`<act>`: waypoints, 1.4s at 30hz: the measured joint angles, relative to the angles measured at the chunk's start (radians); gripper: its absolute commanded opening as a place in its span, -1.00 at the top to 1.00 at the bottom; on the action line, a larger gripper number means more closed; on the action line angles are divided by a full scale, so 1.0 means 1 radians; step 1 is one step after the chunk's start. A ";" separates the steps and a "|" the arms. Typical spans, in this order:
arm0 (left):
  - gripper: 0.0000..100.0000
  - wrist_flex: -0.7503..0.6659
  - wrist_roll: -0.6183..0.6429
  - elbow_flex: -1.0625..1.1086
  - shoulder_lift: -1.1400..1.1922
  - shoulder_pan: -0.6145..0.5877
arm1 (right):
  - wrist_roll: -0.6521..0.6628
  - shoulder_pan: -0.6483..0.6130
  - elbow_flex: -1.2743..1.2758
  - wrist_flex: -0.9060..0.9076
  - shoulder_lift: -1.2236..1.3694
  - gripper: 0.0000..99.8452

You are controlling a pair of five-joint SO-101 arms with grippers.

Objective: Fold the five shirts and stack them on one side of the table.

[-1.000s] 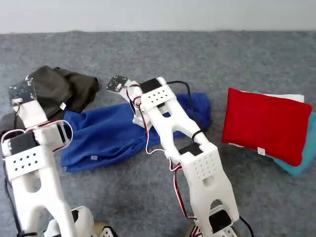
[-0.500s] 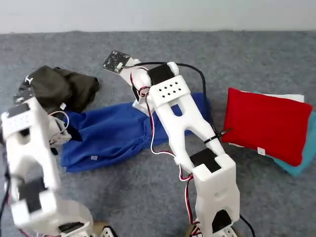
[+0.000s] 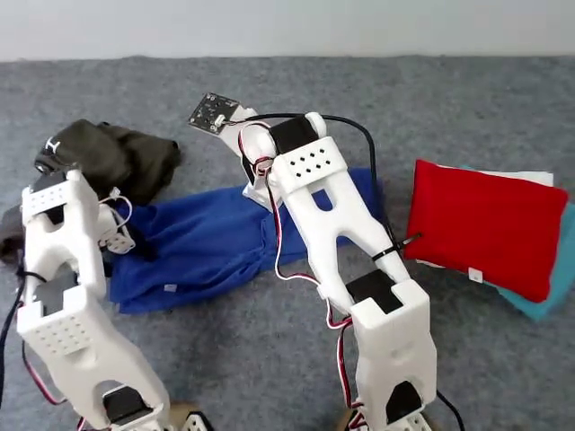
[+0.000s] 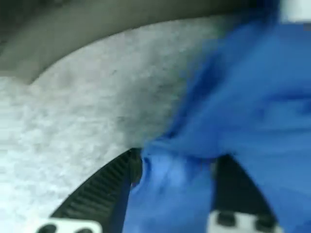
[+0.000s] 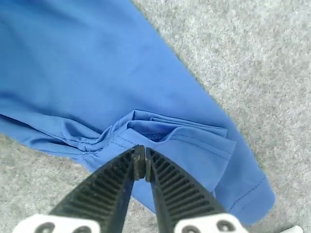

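A crumpled blue shirt [image 3: 202,242] lies spread across the middle of the grey table. My right gripper [image 5: 141,162] is shut above a puckered fold on the blue shirt's [image 5: 87,73] far edge and holds no cloth; from above it [image 3: 254,196] sits under its own arm. My left gripper [image 4: 180,162] stands open at the shirt's left end [image 3: 135,241], with blue cloth [image 4: 243,107] between its fingers. A dark olive shirt [image 3: 121,160] lies bunched at the back left. A folded red shirt [image 3: 485,224] tops a stack at the right.
Under the red shirt lie a teal shirt [image 3: 548,287] and a white one [image 3: 530,177]. Bare grey carpet [image 3: 449,108] stretches behind the shirts and in front, between the two arm bases.
The left arm has swung down from a raised pose to the blue shirt's left end. The right arm lifted and shifted back a second ago, then held still.
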 measured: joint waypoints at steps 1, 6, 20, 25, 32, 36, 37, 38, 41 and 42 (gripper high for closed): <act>0.97 0.002 -0.014 -0.002 0.000 0.006 | 0.000 0.000 0.000 0.000 0.000 0.98; 0.98 0.017 -0.041 -0.003 -0.002 0.017 | 0.000 0.000 0.000 0.000 0.000 0.98; 0.98 0.226 -0.238 0.014 -0.367 0.017 | 0.000 0.195 0.002 -0.011 -0.109 0.98; 0.98 0.249 -0.163 0.014 -0.540 0.276 | 0.000 0.259 0.002 -0.017 -0.167 0.98; 0.98 0.170 -0.015 -0.023 -0.552 0.628 | 0.000 0.388 0.002 -0.018 -0.175 0.98; 0.98 0.106 0.068 -0.114 -0.428 0.675 | 0.000 0.443 0.002 -0.018 -0.175 0.98; 0.98 0.098 0.086 -0.150 -0.390 0.689 | 0.000 0.450 0.002 -0.018 -0.175 0.98; 0.98 0.094 0.103 -0.190 -0.353 0.703 | 0.000 0.454 0.002 -0.018 -0.175 0.98; 0.98 0.089 0.137 -0.341 -0.239 0.755 | 0.000 0.470 0.002 -0.018 -0.175 0.98; 0.98 0.089 0.147 -0.394 -0.199 0.776 | 0.000 0.476 0.002 -0.018 -0.175 0.98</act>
